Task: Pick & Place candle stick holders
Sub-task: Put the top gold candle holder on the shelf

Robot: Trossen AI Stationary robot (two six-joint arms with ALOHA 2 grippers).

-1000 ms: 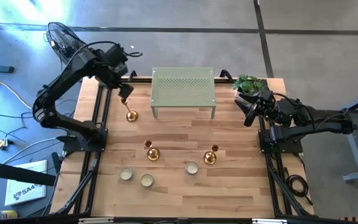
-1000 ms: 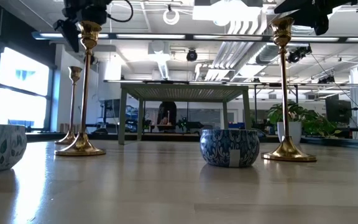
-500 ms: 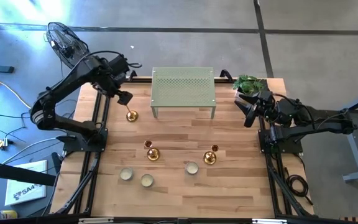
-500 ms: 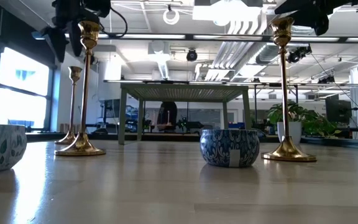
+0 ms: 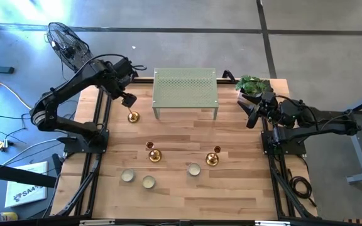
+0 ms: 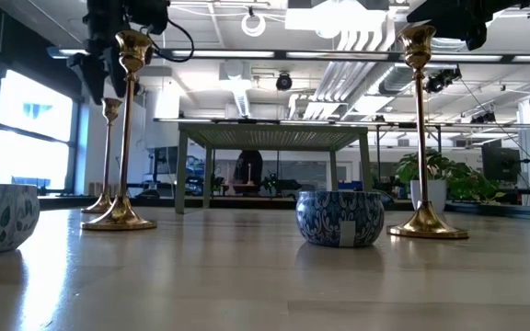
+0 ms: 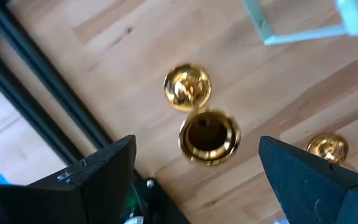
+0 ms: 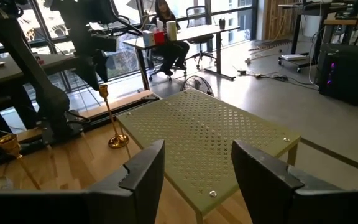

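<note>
High view: left gripper [image 5: 126, 97] above candle stick holder [image 5: 133, 117].

rack [image 5: 185, 93] behind; candlesticks [image 5: 154, 155] mid-table; bowls [image 5: 148, 182] in front

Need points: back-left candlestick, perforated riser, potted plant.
back-left candlestick [image 5: 133, 117], high view, on its round base.
perforated riser [image 5: 185, 87], high view, middle of its holed top.
potted plant [image 5: 251, 83], high view, on the leaves.
</note>
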